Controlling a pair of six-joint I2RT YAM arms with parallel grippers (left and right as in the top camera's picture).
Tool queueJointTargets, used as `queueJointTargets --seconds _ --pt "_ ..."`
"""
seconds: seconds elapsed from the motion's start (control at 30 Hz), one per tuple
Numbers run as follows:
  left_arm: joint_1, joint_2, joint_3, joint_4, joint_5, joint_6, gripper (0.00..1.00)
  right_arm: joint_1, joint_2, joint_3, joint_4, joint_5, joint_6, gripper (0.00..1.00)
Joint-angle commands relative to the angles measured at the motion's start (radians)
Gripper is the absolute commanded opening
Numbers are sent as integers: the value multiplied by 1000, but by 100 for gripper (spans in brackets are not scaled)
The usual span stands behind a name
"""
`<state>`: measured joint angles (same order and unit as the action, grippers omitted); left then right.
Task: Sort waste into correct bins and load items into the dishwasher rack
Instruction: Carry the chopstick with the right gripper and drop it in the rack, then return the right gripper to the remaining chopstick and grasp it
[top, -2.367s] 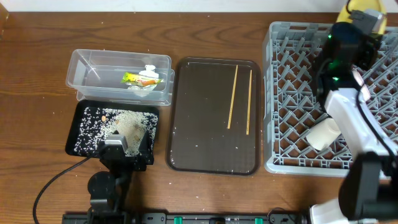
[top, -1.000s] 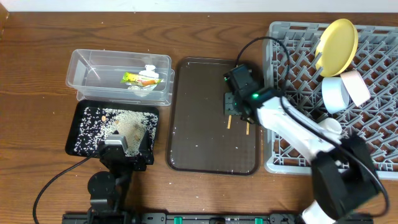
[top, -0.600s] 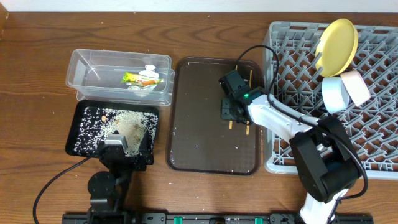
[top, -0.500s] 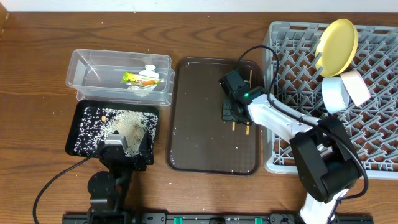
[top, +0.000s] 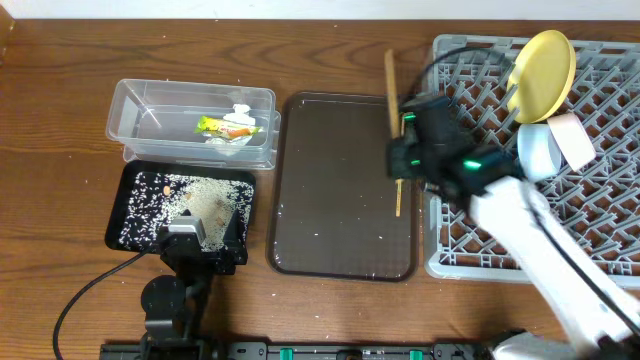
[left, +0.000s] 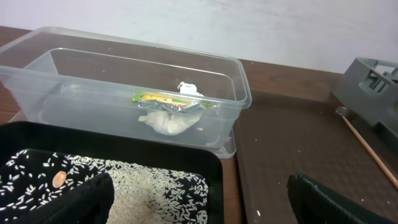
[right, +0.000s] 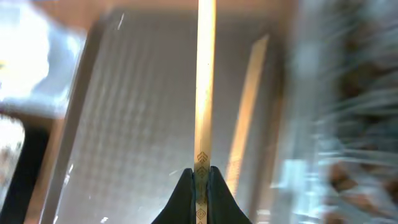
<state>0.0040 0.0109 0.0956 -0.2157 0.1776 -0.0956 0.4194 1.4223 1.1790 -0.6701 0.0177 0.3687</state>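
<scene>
My right gripper (top: 404, 150) (right: 201, 177) is shut on one wooden chopstick (top: 390, 85) (right: 205, 81) and holds it above the right edge of the brown tray, beside the grey dishwasher rack (top: 600, 230). The second chopstick (top: 398, 198) (right: 245, 112) lies on that tray. The yellow plate (top: 545, 60), the light blue bowl (top: 535, 150) and the pink-white bowl (top: 572, 138) stand in the rack. The clear tub (top: 190, 100) (left: 124, 68) holds the green-yellow wrapper (top: 213, 125) (left: 163, 98) and white paper (top: 240, 135) (left: 168, 122). The black tray (top: 118, 215) (left: 124, 152) holds rice (top: 205, 195) (left: 143, 186). My left gripper (top: 205, 238) (left: 199, 202) is open and empty over it.
The dark brown serving tray (top: 330, 190) (left: 292, 143) lies between the bins and the rack. A rack corner (left: 373, 81) and a chopstick (left: 367, 152) show at the right of the left wrist view. The right wrist view is blurred.
My right gripper closed on one chopstick on the brown tray, lifted it and moved right toward the rack. The left arm has not moved.
</scene>
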Motion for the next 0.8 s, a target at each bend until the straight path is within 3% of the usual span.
queueJointTargets --seconds 0.0,0.3,0.33,0.43,0.47,0.6,0.77 --pt "3 -7 -24 -6 6 16 91 -90 -31 -1 -52 83 -98 1" --pt "3 -7 -24 -6 6 16 91 -163 113 -14 -182 115 -198 2" --pt "3 -7 -24 -6 6 16 91 -163 125 -14 -188 117 -198 4" --pt "3 -7 -24 -6 6 16 92 -155 124 -13 -187 82 -200 27" --pt "3 -7 -24 -6 6 16 92 -148 116 -10 -187 71 -207 31" --pt "3 -7 -24 -6 6 16 91 -64 61 -6 -168 32 -212 38" --pt "3 -7 -24 -6 6 16 91 88 75 -9 -148 68 -71 49"
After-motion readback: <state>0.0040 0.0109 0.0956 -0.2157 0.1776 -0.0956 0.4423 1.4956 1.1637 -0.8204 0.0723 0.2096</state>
